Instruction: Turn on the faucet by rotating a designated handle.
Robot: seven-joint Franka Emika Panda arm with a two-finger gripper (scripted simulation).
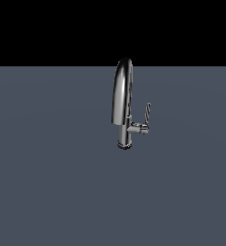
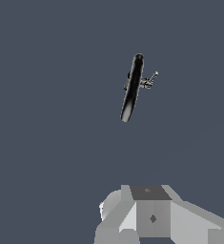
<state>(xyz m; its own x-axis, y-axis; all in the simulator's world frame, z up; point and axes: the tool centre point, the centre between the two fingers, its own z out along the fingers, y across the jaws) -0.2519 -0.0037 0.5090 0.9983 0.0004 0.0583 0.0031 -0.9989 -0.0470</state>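
The chrome faucet (image 1: 123, 96) stands upright on the grey floor, its arched spout rising to the top of the grey area. The handle (image 1: 147, 113), a thin twisted lever, points up from a small stub on the exterior view's right of the faucet body. The arm does not show in the exterior view. In the wrist view the faucet (image 2: 131, 90) is seen from above and far off, with the handle (image 2: 152, 77) sticking out beside it. Grey parts of my gripper (image 2: 151, 209) fill the frame's edge, well apart from the faucet. Its jaws are not clearly visible.
A flat grey floor (image 1: 47, 182) surrounds the faucet on all sides. The background above it is black. No other objects show.
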